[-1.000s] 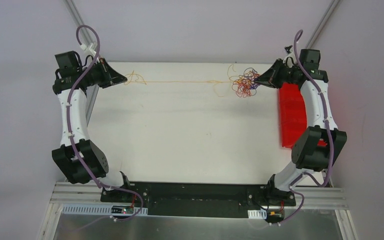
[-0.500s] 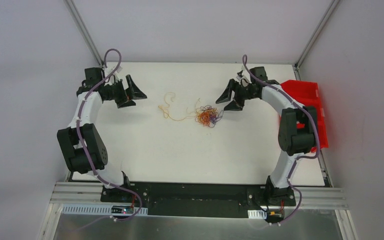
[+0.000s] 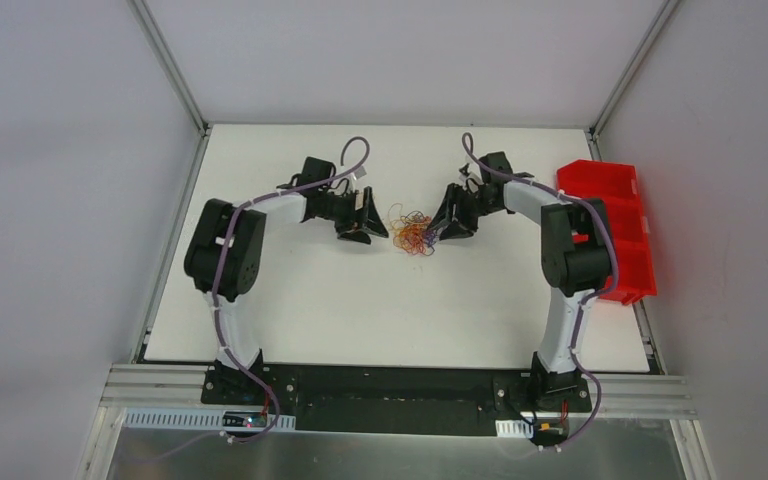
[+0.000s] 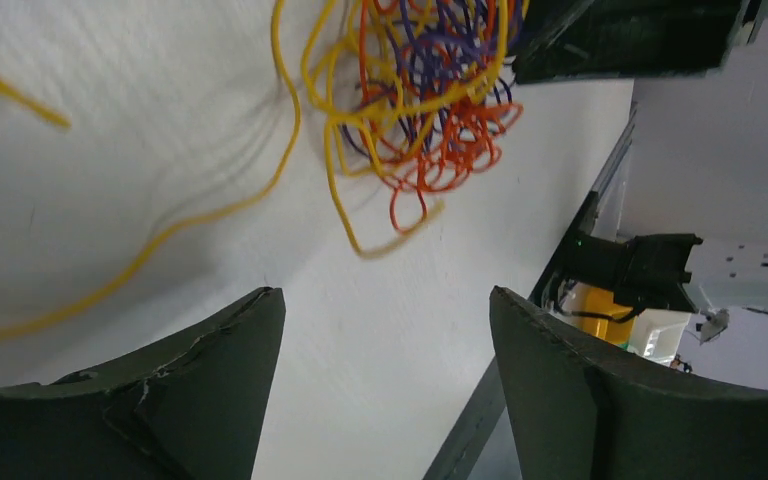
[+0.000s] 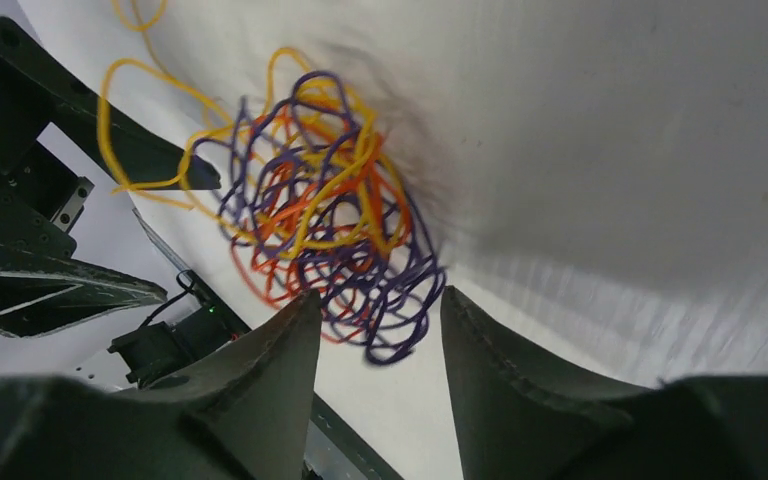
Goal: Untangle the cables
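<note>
The cables [image 3: 412,230] lie as one small tangle of yellow, orange-red and purple loops on the white table [image 3: 360,310], between my two grippers. My left gripper [image 3: 372,222] stands just left of the pile, open and holding nothing. In the left wrist view the gripper [image 4: 385,292] has bare table between its fingers, with the cables [image 4: 410,90] a short way ahead. My right gripper [image 3: 438,226] is at the pile's right edge. In the right wrist view this gripper [image 5: 380,295] is open, and a purple loop of the cables [image 5: 330,220] hangs loose between its fingertips.
A red bin [image 3: 600,178] sits at the table's right edge, behind the right arm. Metal frame posts rise at the table's back corners. The two grippers face each other closely across the pile; the left gripper's fingers [image 5: 50,290] show in the right wrist view.
Both grippers have opened and let go of the stretched yellow strand. Both arms swung in from the far corners to the middle. The cables now sit bunched in one pile.
</note>
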Robot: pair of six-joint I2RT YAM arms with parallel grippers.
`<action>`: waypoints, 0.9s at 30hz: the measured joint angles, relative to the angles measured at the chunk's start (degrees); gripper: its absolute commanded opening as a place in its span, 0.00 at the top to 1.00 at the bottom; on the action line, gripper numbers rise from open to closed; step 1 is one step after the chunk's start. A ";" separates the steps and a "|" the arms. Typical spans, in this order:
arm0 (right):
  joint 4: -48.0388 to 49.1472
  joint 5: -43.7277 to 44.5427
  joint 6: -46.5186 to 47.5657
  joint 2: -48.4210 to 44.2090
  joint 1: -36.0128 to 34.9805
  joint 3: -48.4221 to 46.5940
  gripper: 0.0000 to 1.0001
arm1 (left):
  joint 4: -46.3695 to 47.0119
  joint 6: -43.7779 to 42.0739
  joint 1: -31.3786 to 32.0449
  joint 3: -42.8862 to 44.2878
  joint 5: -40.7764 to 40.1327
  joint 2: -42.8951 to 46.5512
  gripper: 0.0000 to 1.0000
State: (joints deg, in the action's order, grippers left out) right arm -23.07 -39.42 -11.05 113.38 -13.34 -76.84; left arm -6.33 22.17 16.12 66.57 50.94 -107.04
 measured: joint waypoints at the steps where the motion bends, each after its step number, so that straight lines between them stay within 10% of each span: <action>1: 0.33 0.04 -0.04 1.53 -0.20 -0.46 0.52 | 2.56 1.68 1.31 1.49 -0.15 -2.95 0.24; 9: 2.84 -1.55 -1.14 6.88 -0.22 -2.58 0.69 | 16.13 10.36 6.47 11.19 0.52 -16.15 0.21; 15: 3.13 -2.14 -1.66 7.50 -0.24 -2.89 0.81 | 18.67 12.00 9.18 15.04 -0.52 -20.44 1.00; 27: -4.90 1.77 6.12 -3.26 14.75 1.22 1.00 | -8.31 -5.66 -13.90 6.95 0.24 6.67 1.00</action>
State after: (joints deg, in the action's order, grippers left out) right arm -27.97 -37.65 -4.93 110.13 1.41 -75.61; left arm -14.63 16.51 2.22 73.52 51.18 -100.38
